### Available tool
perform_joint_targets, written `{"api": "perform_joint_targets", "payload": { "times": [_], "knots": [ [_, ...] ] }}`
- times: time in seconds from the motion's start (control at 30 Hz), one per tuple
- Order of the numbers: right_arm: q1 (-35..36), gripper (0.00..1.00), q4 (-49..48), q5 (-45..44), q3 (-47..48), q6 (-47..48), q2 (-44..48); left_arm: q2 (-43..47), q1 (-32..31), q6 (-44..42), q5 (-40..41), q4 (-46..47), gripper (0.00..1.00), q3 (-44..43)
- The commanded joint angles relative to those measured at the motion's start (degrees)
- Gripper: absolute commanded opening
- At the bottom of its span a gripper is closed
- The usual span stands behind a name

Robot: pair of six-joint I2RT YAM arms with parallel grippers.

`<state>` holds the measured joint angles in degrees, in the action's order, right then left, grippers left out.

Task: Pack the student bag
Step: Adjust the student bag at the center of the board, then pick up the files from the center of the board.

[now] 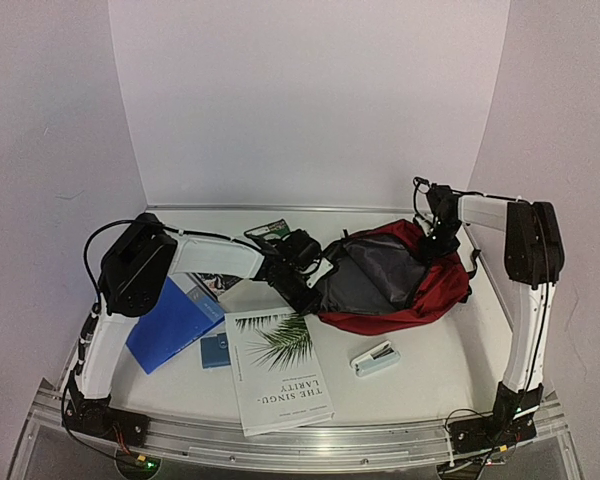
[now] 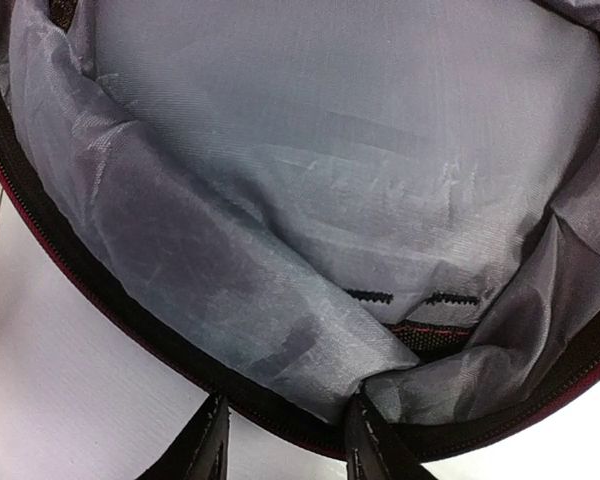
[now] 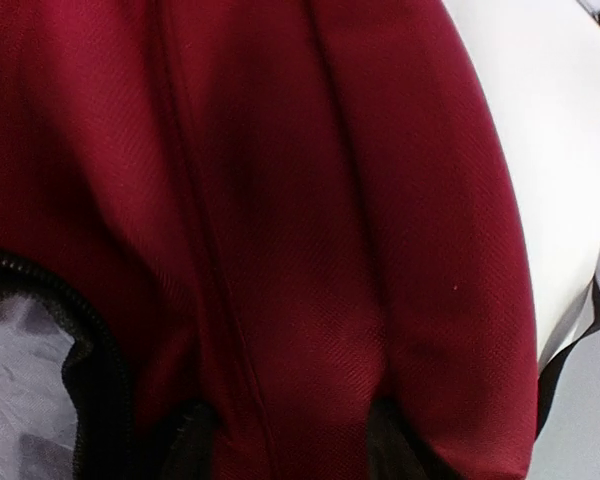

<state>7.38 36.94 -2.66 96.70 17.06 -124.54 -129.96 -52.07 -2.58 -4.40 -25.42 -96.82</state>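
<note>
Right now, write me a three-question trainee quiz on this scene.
1. True or false: the student bag is zipped shut.
2. Where is the palm-leaf book? A) inside the bag B) flat on the table C) on top of the bag
3. What colour is the bag's lining?

Key: 1 false, its mouth gapes open; 2 B; 3 grey.
</note>
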Motion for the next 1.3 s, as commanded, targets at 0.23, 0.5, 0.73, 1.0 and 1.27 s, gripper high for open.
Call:
{"api": "perform_joint_targets", "payload": {
  "times": [0.23, 0.5, 0.73, 1.0, 1.27],
  "knots": [
    [-0.09, 0.68, 2.65, 15.85, 5.74, -4.63, 16.02, 4.92, 0.22, 1.90, -1.07, -2.80, 0.55, -1.75],
    [6.61, 0.66, 2.58, 27.00, 5.77, -9.91, 16.32, 10.33, 0.35, 6.01, -1.26, -1.46, 0.78, -0.43],
    [17.68, 0.68, 0.57, 31.24, 2.36, -12.86, 18.46, 24.51, 3.64, 16.30, 1.36, 1.58, 0.92, 10.52],
    [27.43, 0.69, -3.56, 34.08, -1.00, -15.89, 18.08, 40.82, 7.69, 29.19, 17.15, -6.34, 1.00, 29.26],
    [31.24, 0.69, -5.51, 38.77, -4.69, -16.14, 15.70, 47.44, 6.88, 33.59, 25.59, -22.75, 1.00, 37.93]
  ]
}}
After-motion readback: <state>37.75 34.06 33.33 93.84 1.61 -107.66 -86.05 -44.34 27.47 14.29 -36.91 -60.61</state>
